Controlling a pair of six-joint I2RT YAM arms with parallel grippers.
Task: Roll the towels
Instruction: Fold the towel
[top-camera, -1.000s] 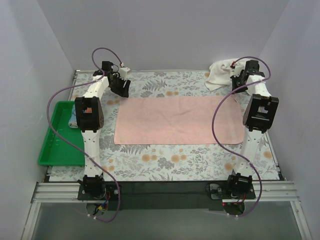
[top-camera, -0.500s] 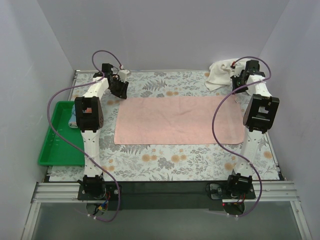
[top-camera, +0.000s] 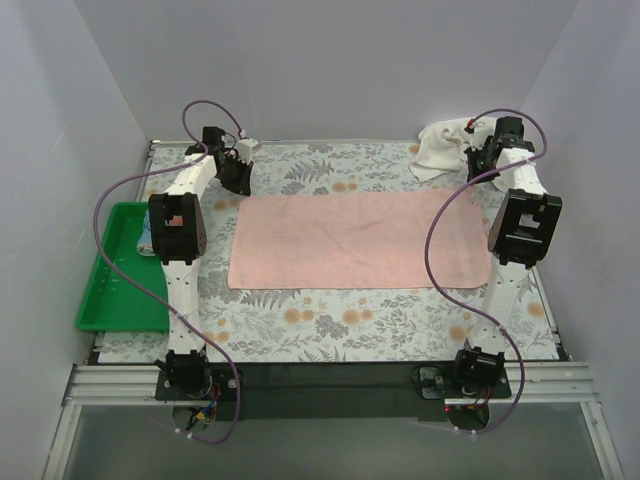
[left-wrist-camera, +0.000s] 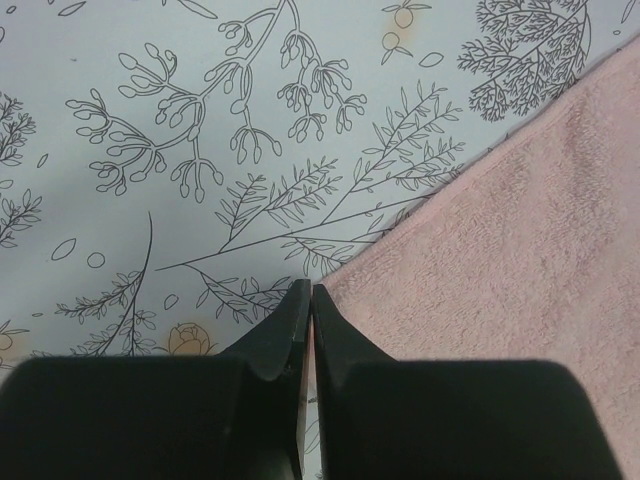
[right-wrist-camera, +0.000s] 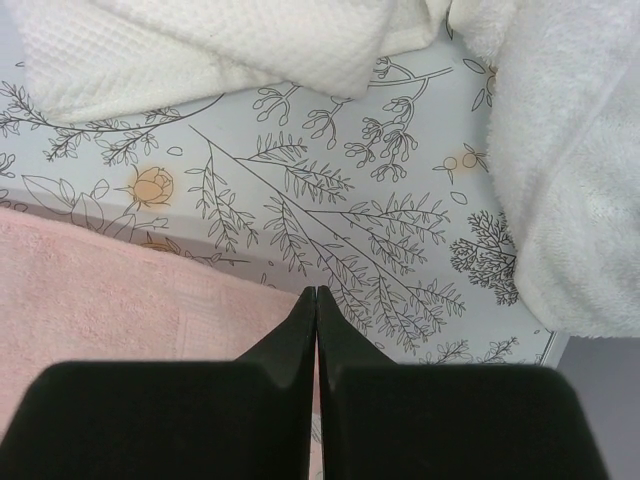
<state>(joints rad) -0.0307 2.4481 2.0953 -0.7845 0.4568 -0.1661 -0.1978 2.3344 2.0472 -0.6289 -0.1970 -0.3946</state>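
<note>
Figure: towels before rolling. The salmon-pink rectangular terry towel (top-camera: 355, 240) lay flat and fully spread in the middle of the floral-printed table (top-camera: 330, 325), its long side running left to right. The cream-white terry towel (top-camera: 435, 150) lay crumpled in a heap at the far right corner.

My left gripper (left-wrist-camera: 308, 292) stood at the pink towel's far left corner. Its fingers were pressed together with the tips on the hem, and the corner was pinched between them. My right gripper (right-wrist-camera: 314, 292) was likewise closed at the far right corner, its tips at the pink hem and the cream heap just beyond. It held the pink towel's corner there too. A green plastic tray (top-camera: 100, 300) sat at the table's left side.

By my judgement, neither towel had a single turn in it. The pink one was laid out ready to roll, the cream one was not yet spread, and so the whole task remained.
</note>
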